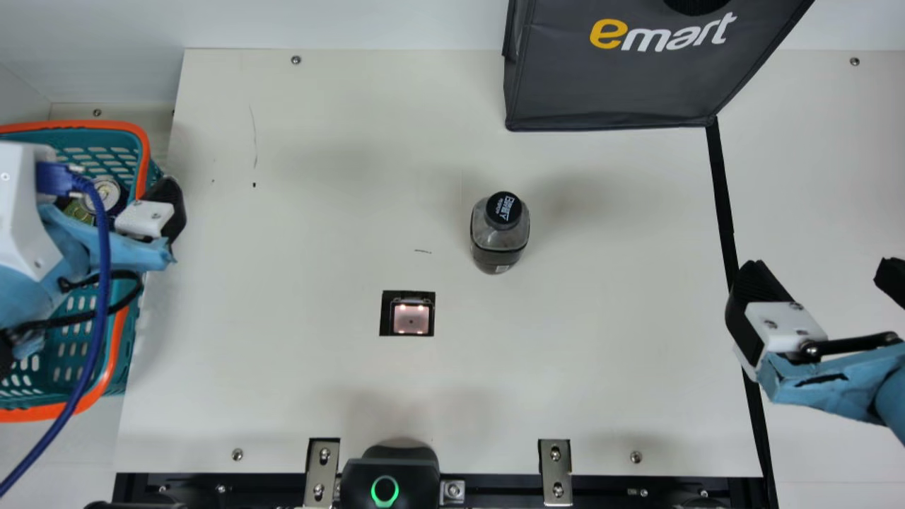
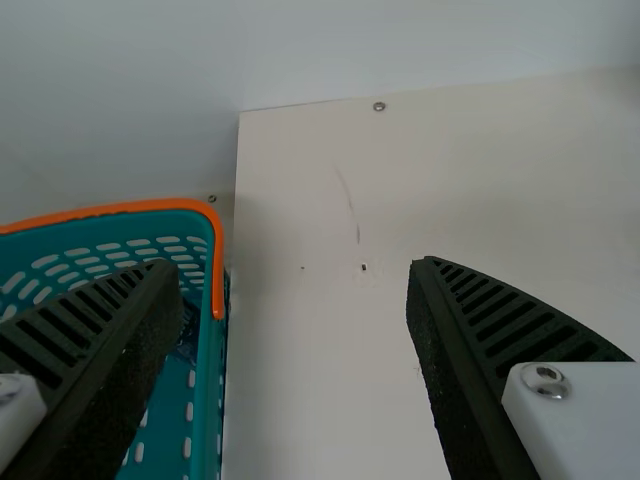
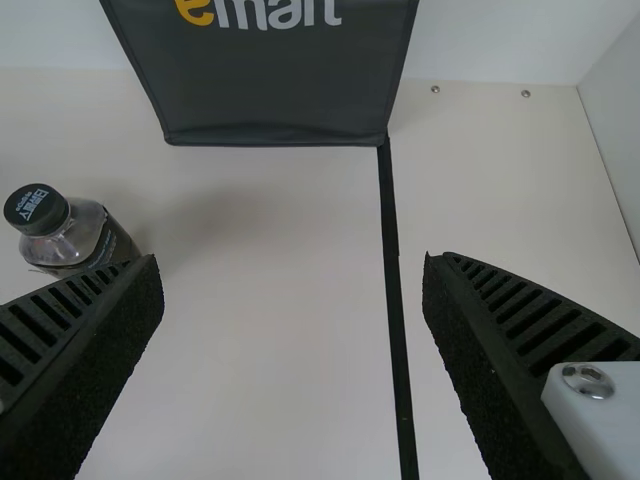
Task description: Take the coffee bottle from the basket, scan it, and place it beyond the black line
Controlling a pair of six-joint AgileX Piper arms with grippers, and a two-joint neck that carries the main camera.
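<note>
The coffee bottle, dark with a black cap, stands upright on the table right of the scanner window. In the right wrist view the bottle is partly behind one finger. My right gripper is over the black line, apart from the bottle; in its wrist view the gripper stands open and empty. My left gripper is by the right rim of the basket; in the left wrist view this gripper is open, holding nothing, one finger above the basket.
A dark grey bag stands at the back right, its corner at the black line. Inside the basket lies a round-topped item. A black device with a green ring and metal brackets line the front edge.
</note>
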